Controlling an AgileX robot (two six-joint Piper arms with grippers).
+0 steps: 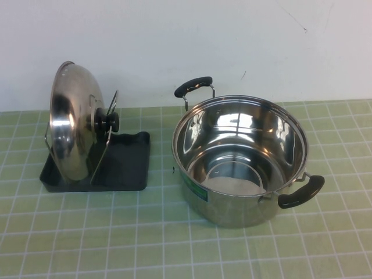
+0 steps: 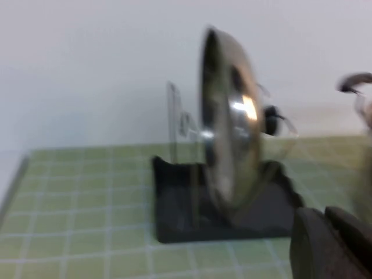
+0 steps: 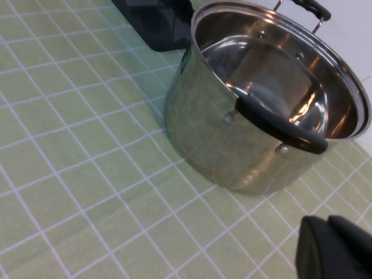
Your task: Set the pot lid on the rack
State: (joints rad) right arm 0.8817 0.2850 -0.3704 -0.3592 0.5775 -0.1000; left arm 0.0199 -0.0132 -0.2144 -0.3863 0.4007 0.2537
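The shiny domed pot lid [image 1: 71,125] stands on edge in the rack, its black knob [image 1: 108,121] facing the pot. It leans between the thin wire loops [image 1: 110,104] that rise from the dark tray [image 1: 131,165]. The left wrist view shows the lid [image 2: 229,133] edge-on above the tray [image 2: 180,209]. Neither gripper shows in the high view. My left gripper [image 2: 325,215] is shut and empty, high and apart from the rack. My right gripper [image 3: 328,224] is shut and empty, over the mat beside the pot.
A deep steel pot [image 1: 238,157] with two black handles stands to the right of the rack, open and empty; it also shows in the right wrist view [image 3: 232,128]. A green tiled mat [image 1: 116,232] covers the table. A white wall stands behind.
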